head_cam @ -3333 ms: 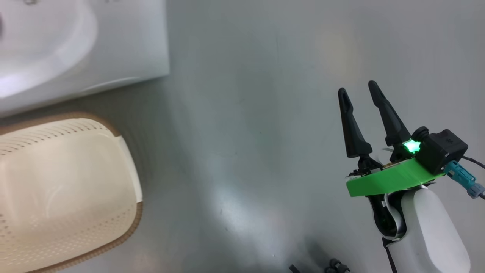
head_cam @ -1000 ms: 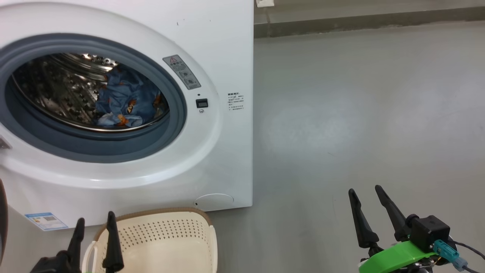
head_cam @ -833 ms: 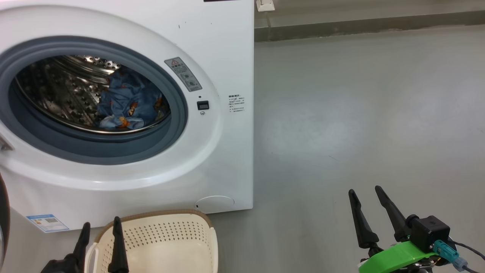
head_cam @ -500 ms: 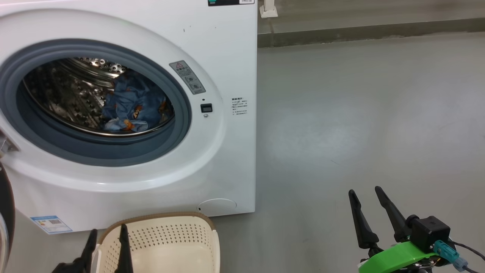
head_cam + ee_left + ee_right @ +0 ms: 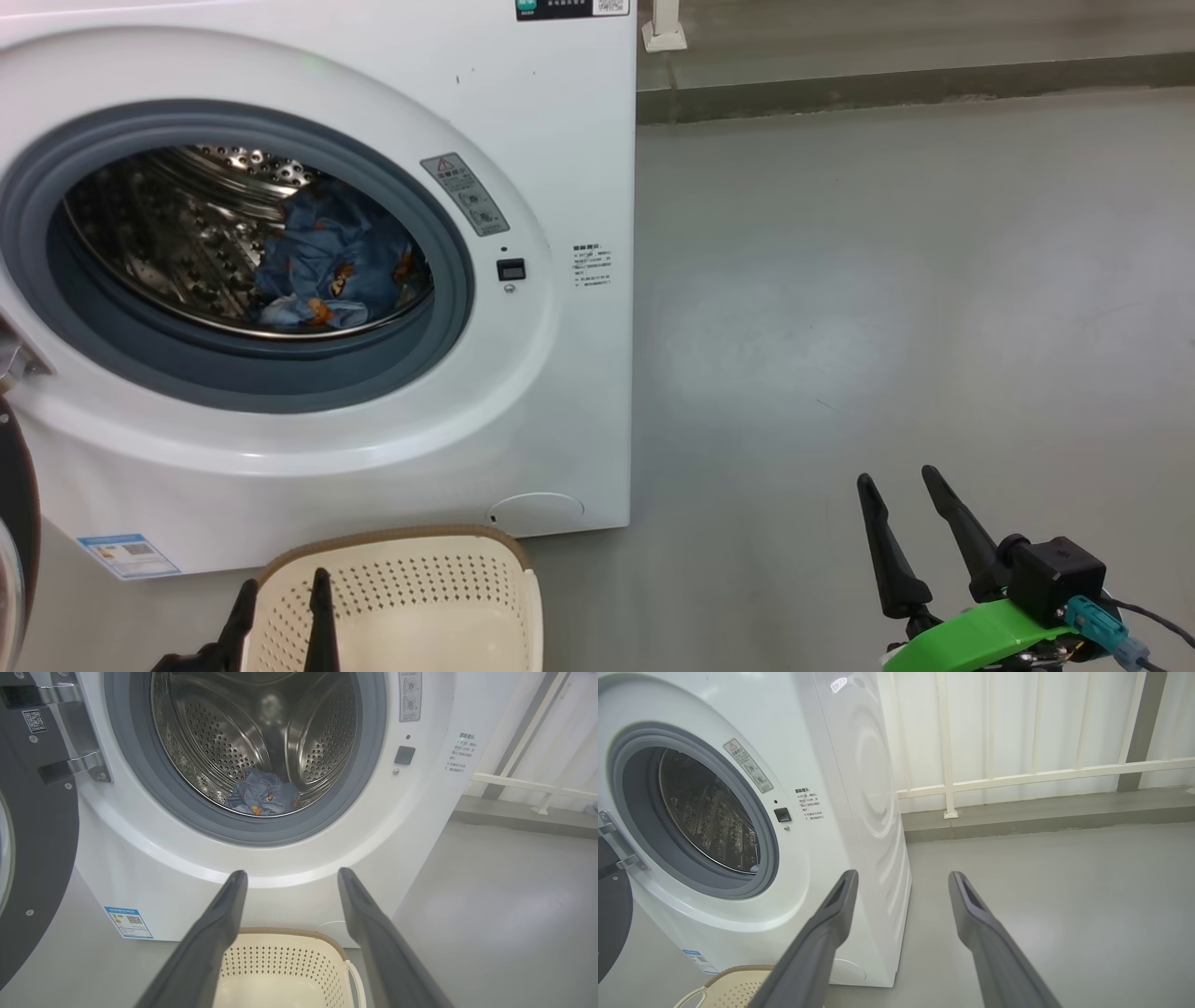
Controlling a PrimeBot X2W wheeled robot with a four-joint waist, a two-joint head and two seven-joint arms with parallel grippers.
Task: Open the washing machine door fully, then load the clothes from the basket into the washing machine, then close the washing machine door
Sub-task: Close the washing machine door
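While I look down from the head, the glossy white washer point(image 5: 560, 140) has its round black door point(image 5: 14, 523) open at left. Soft blue clothes point(image 5: 336, 271) lie crumpled in the perforated steel drum point(image 5: 168, 243), ringed by grey rubber gasket point(image 5: 448, 308). The cream holed basket point(image 5: 411, 597) sits before it, with my left gripper point(image 5: 285, 586) by its left rim, fingers spread, empty. My right gripper point(image 5: 896, 478), likewise spread and empty, hangs over smooth grey floor point(image 5: 840, 280). From the left wrist, my fingers frame the basket's woven-look rim. From the right wrist, a white railing point(image 5: 1017, 774) runs behind the washer
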